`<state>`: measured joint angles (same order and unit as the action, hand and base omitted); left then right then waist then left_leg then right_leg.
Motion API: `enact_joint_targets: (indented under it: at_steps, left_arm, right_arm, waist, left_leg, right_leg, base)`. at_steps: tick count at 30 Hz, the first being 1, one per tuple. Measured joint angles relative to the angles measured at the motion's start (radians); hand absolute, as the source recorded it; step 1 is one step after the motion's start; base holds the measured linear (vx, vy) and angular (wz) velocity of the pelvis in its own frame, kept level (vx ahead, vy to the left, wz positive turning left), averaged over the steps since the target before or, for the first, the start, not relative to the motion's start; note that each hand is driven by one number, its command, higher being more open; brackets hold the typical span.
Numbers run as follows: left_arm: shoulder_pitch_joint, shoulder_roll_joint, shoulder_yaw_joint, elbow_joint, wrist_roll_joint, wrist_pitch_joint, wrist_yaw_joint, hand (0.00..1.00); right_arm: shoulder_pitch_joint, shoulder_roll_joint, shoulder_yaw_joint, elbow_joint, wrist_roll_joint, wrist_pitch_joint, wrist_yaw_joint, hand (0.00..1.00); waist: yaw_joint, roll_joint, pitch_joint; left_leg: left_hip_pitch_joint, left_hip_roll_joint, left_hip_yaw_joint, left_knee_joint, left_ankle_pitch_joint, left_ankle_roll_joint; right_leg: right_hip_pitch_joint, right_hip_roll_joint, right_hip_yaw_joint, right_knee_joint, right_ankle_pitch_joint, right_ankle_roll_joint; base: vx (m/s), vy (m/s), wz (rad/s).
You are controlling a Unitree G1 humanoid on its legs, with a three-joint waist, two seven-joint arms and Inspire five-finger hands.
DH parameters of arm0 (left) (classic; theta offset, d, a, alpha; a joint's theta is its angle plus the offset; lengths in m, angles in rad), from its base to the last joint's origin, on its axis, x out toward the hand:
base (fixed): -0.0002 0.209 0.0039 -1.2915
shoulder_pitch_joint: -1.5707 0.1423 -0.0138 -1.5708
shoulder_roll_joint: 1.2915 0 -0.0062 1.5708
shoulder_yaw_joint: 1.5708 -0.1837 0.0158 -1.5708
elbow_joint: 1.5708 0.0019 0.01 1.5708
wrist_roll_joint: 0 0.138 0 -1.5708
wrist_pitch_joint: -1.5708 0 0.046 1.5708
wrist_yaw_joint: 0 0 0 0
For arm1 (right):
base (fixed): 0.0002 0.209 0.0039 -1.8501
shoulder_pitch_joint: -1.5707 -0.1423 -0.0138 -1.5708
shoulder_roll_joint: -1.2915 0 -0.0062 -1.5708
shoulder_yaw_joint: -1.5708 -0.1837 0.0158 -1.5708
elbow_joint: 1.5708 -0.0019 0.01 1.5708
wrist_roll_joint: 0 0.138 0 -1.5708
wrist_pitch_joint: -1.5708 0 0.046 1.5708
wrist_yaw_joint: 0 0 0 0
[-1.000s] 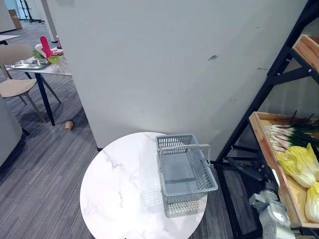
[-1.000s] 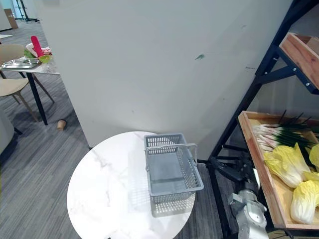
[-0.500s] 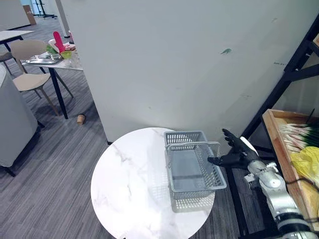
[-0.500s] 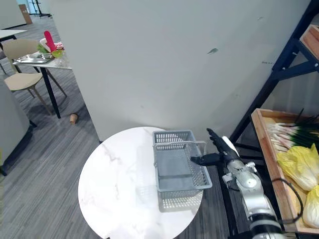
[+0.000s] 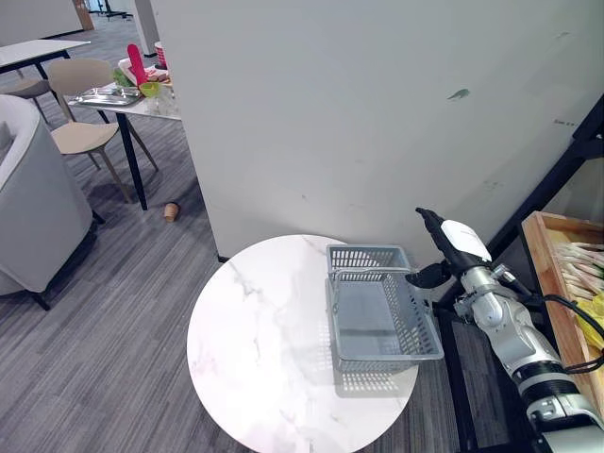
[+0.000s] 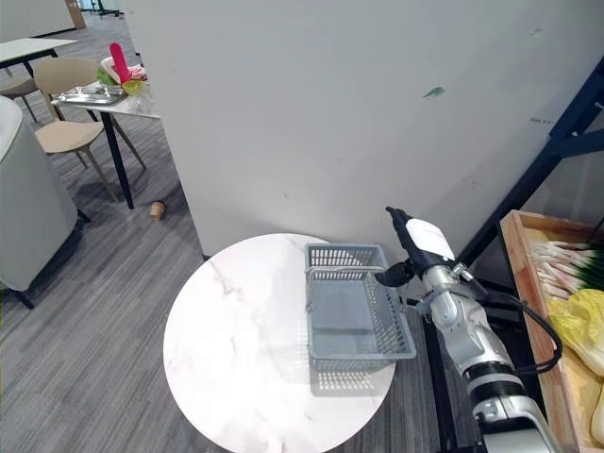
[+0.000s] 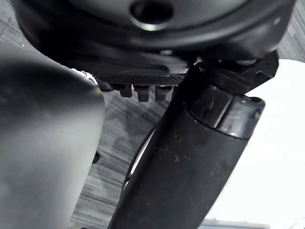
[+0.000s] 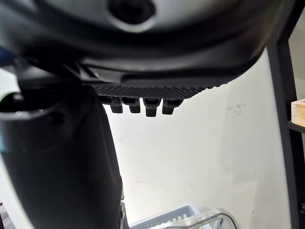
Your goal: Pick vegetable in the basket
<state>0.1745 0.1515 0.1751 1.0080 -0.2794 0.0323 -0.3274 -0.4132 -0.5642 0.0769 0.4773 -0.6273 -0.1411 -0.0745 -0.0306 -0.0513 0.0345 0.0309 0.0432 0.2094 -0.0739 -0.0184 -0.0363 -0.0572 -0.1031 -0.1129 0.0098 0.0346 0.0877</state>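
Left eye view | 1 basket on 1 table | right robot hand fingers straight, holding nothing

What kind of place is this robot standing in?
Probably an office corner staged as a shop: a wooden crate of vegetables, a grey basket on a round table, carpeted floor and a chair behind.

My right hand is dark with a white cover. At its 7 o'clock the mesh basket is pale grey, on a white table faintly veined in grey (marble-like). At the table's 3 o'clock are yellow-green leafy vegetables and white-and-green stalks; the carpet is streaked grey.
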Motion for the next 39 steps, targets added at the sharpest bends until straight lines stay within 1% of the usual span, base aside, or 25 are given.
enact_joint_targets:
  at_steps: [2,7,10,14,16,18,20,22,23,24,25,28,30,32,33,34,37,39]
  left_arm:
    - [0.001,0.0,0.0,-0.004,0.006,-0.001,0.0,1.0]
    - [0.001,0.0,0.007,-0.006,0.017,-0.003,0.0,1.0]
    - [0.003,0.008,0.007,-0.006,0.019,-0.001,-0.001,1.0]
    - [0.016,0.012,0.007,-0.004,0.037,0.0,-0.001,1.0]
    - [0.016,0.02,0.007,-0.004,0.04,0.001,-0.001,1.0]
    - [0.016,0.021,0.007,-0.005,0.051,0.0,-0.001,1.0]
    - [0.014,0.023,0.007,-0.018,0.048,-0.003,-0.001,1.0]
    - [0.004,0.022,0.007,-0.038,0.011,-0.004,-0.004,1.0]
    - [-0.008,0.021,0.007,-0.046,-0.02,-0.004,-0.006,1.0]
    - [-0.012,0.02,0.007,-0.05,-0.029,-0.006,-0.007,1.0]
    - [-0.017,0.02,0.007,-0.055,-0.036,-0.01,-0.009,1.0]
    - [-0.027,0.019,0.007,-0.067,-0.044,-0.027,-0.014,1.0]
    - [-0.043,0.02,0.007,-0.075,-0.044,-0.032,-0.018,1.0]
    - [-0.053,0.02,0.007,-0.094,-0.044,-0.04,-0.02,1.0]
    - [-0.059,0.021,0.007,-0.106,-0.046,-0.047,-0.02,1.0]
    - [-0.071,0.025,0.007,-0.117,-0.052,-0.047,-0.02,1.0]
    - [-0.093,0.036,0.006,-0.122,-0.065,-0.052,-0.02,1.0]
    - [-0.097,0.04,-0.001,-0.122,-0.065,-0.055,-0.02,1.0]
  right_arm:
    - [-0.009,0.0,0.028,0.017,0.0,0.004,0.005,1.0]
    - [-0.016,-0.001,0.055,0.072,0.0,0.015,0.037,1.0]
    - [-0.042,-0.002,0.086,0.114,0.0,0.024,0.067,1.0]
    - [-0.059,-0.004,0.113,0.157,0.0,0.043,0.079,1.0]
    - [-0.095,-0.004,0.134,0.194,0.0,0.054,0.079,1.0]
    - [-0.122,-0.005,0.146,0.228,0.001,0.079,0.079,1.0]
    - [-0.164,-0.009,0.146,0.272,0.001,0.108,0.079,1.0]
    - [-0.232,-0.019,0.146,0.325,0.002,0.139,0.071,1.0]
    - [-0.287,-0.03,0.146,0.36,0.003,0.165,0.065,1.0]
    - [-0.306,-0.034,0.145,0.372,0.006,0.173,0.062,1.0]
    - [-0.338,-0.04,0.145,0.39,0.019,0.185,0.056,1.0]
    - [-0.399,-0.063,0.145,0.402,0.061,0.198,0.038,1.0]
    - [-0.444,-0.085,0.145,0.402,0.122,0.202,0.045,1.0]
    - [-0.475,-0.113,0.145,0.402,0.156,0.203,0.057,1.0]
    - [-0.485,-0.13,0.145,0.402,0.159,0.201,0.067,0.0]
    - [-0.487,-0.149,0.145,0.402,0.159,0.196,0.077,0.0]
    - [-0.495,-0.168,0.152,0.401,0.158,0.175,0.089,0.0]
    - [-0.512,-0.179,0.163,0.401,0.158,0.158,0.122,0.0]
  waist:
    - [0.002,-0.002,0.002]
    - [0.016,-0.007,0.005]
    - [0.019,-0.014,0.014]
    - [0.027,-0.017,0.019]
    - [0.029,-0.015,0.035]
    - [0.037,-0.015,0.051]
    - [0.048,-0.014,0.073]
    - [0.055,-0.012,0.111]
    - [0.065,-0.009,0.147]
    - [0.068,-0.009,0.162]
    - [0.077,-0.009,0.19]
    - [0.086,-0.005,0.23]
    - [0.087,0.001,0.256]
    - [0.092,0.008,0.271]
    - [0.099,0.011,0.277]
    - [0.106,0.011,0.278]
    - [0.107,0.011,0.282]
    - [0.106,0.012,0.285]
  left_leg:
    - [-0.003,-0.007,-0.004,0.0,0.004,0.006]
    - [-0.009,-0.023,-0.013,-0.011,0.02,0.019]
    - [-0.02,-0.031,-0.018,-0.013,0.029,0.023]
    - [-0.04,-0.037,-0.028,-0.013,0.039,0.028]
    - [-0.051,-0.042,-0.031,-0.013,0.047,0.032]
    - [-0.056,-0.044,-0.031,-0.013,0.05,0.033]
    - [-0.077,-0.045,-0.031,-0.013,0.059,0.037]
    - [-0.108,-0.046,-0.03,-0.013,0.073,0.042]
    - [-0.13,-0.047,-0.03,-0.013,0.086,0.047]
    - [-0.137,-0.047,-0.03,-0.013,0.09,0.048]
    - [-0.148,-0.046,-0.031,-0.013,0.096,0.049]
    - [-0.195,-0.044,-0.036,-0.013,0.115,0.053]
    - [-0.214,-0.04,-0.037,-0.013,0.119,0.05]
    - [-0.229,-0.038,-0.038,-0.013,0.123,0.052]
    - [-0.235,-0.036,-0.038,-0.013,0.123,0.052]
    - [-0.246,-0.033,-0.039,-0.013,0.127,0.05]
    - [-0.261,-0.025,-0.043,-0.013,0.138,0.039]
    - [-0.261,-0.021,-0.042,-0.013,0.143,0.035]
  right_leg:
    - [0.0,-0.003,-0.003,-0.002,0.005,0.006]
    - [-0.005,-0.017,-0.014,-0.003,0.008,0.009]
    - [-0.013,-0.024,-0.016,-0.006,0.01,0.012]
    - [-0.029,-0.028,-0.022,-0.006,0.014,0.013]
    - [-0.036,-0.03,-0.023,-0.01,0.024,0.013]
    - [-0.038,-0.031,-0.023,-0.019,0.034,0.012]
    - [-0.055,-0.031,-0.022,-0.029,0.054,0.006]
    - [-0.085,-0.031,-0.021,-0.034,0.08,-0.002]
    - [-0.106,-0.032,-0.02,-0.037,0.097,-0.006]
    - [-0.111,-0.032,-0.02,-0.038,0.103,-0.006]
    - [-0.122,-0.032,-0.02,-0.04,0.112,-0.011]
    - [-0.166,-0.031,-0.021,-0.045,0.14,-0.023]
    - [-0.181,-0.03,-0.012,-0.05,0.159,-0.022]
    - [-0.194,-0.027,-0.006,-0.053,0.17,-0.024]
    - [-0.201,-0.025,0.002,-0.054,0.174,-0.023]
    - [-0.211,-0.023,0.006,-0.056,0.174,-0.023]
    - [-0.221,-0.016,0.009,-0.063,0.174,-0.023]
    - [-0.221,-0.009,0.008,-0.066,0.174,-0.023]
  base:
    - [-0.04,0.032,0.07]
    - [-0.05,0.03,0.05]
    - [-0.05,0.025,0.04]
    - [-0.04,0.026,0.09]
    - [-0.05,0.032,0.02]
    - [-0.05,0.031,0.0]
    - [-0.07,0.037,-0.01]
    - [-0.11,0.045,-0.01]
    - [-0.11,0.047,0.01]
    - [-0.14,0.054,0.01]
    - [-0.09,0.029,0.02]
    - [-0.1,0.036,0.04]
    - [-0.1,0.05,0.05]
    - [-0.09,0.057,0.01]
    - [-0.06,0.05,-0.02]
    - [-0.04,0.045,0.0]
    - [-0.01,0.012,0.01]
    - [0.01,0.015,-0.05]
